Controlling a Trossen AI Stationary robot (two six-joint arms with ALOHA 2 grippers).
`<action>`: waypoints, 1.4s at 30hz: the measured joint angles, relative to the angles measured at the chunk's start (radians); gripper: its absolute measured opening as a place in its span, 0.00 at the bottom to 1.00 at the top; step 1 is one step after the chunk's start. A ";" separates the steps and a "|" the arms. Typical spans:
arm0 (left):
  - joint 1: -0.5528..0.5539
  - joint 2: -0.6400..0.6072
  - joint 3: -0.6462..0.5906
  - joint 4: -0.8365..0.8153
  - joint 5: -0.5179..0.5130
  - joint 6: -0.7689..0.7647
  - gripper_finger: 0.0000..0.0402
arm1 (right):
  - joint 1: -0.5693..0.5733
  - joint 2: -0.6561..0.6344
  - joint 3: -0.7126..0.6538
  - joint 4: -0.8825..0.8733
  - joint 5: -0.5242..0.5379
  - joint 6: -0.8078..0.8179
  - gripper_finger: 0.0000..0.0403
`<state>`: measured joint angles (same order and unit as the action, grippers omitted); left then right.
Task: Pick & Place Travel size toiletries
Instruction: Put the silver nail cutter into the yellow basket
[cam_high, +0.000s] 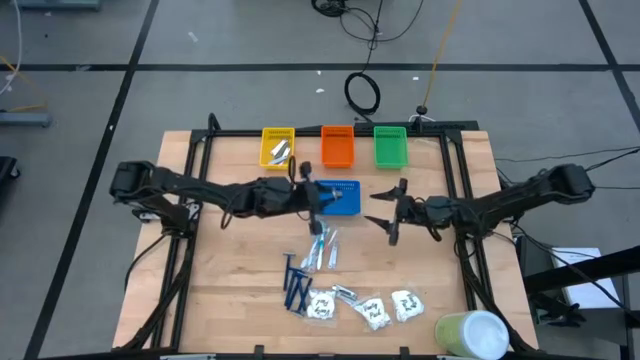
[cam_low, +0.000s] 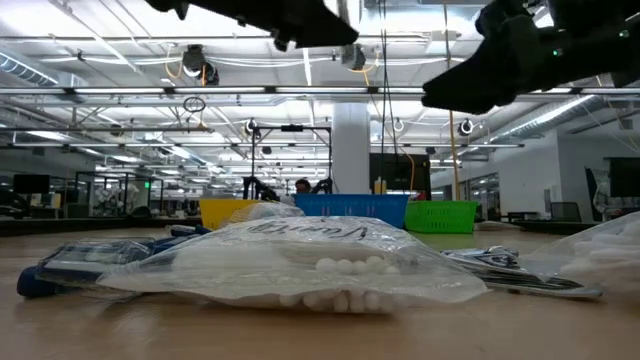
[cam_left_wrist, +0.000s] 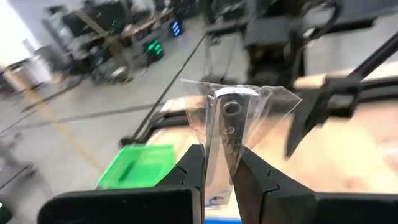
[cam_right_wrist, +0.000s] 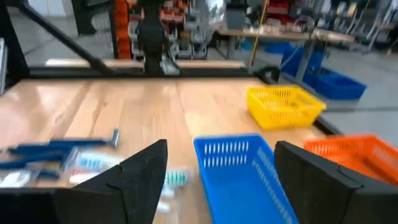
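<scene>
We see left gripper (cam_left_wrist: 217, 171) pinched on clear-wrapped nail clipper, long axis upright, hanging over blue tray (cam_high: 340, 197); right gripper (cam_high: 392, 213) wide open, empty

The dark left arm reaches in from its side, its end effector (cam_high: 316, 200) raised off the worktop with both fingers (cam_left_wrist: 189, 177) pressed together on a metal nail clipper in a clear wrapper (cam_left_wrist: 227, 134). The dark right arm stretches inward opposite, its end effector (cam_high: 387, 214) well apart from the left one, fingers (cam_right_wrist: 140, 171) spread wide and empty.
</scene>
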<state>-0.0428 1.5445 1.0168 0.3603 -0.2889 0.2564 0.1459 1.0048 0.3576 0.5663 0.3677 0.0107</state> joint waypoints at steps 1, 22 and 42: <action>0.005 -0.008 -0.001 -0.026 -0.014 -0.005 0.10 | 0.000 -0.026 0.000 -0.040 0.000 0.010 0.70; 0.395 -0.042 -0.458 0.291 -0.028 -0.428 0.10 | 0.000 -0.178 0.000 -0.229 -0.001 0.057 0.64; 0.680 -0.042 -0.468 0.099 0.019 -0.711 0.28 | 0.000 -0.178 0.000 -0.228 -0.002 0.057 0.64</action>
<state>0.6372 1.5024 0.5484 0.4596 -0.2699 -0.4541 0.1455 0.8265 0.3573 0.3378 0.3660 0.0673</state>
